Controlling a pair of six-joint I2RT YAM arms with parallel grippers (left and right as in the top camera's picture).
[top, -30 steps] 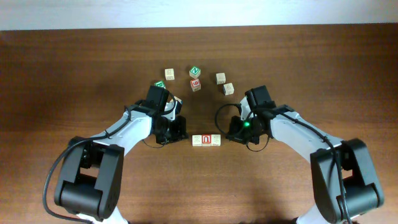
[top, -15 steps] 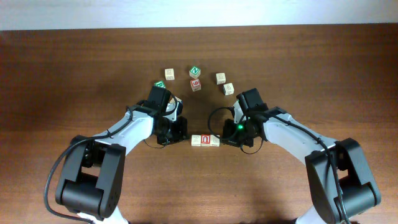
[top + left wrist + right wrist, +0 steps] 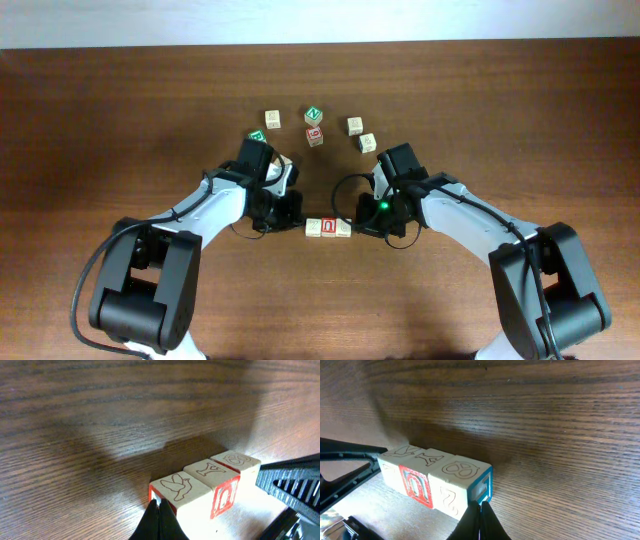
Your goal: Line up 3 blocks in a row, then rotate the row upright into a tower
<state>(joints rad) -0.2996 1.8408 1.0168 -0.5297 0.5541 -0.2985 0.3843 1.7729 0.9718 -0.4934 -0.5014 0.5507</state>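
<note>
While both pincers are clenched with nothing held between their fingers, the three blocks lie in one touching row in the middle of the desk, between the two arms. The left pincer has its closed tip against the red-edged end face of the bird block at the left end of the row. The middle block has a Y on top and a red-framed red U on its side. The right pincer touches the blue end face of the blue-sided block at the right end, which shows an 8 on top. Farther back on the desk lie loose cubes, among them a green N cube and a red 6 cube.
</note>
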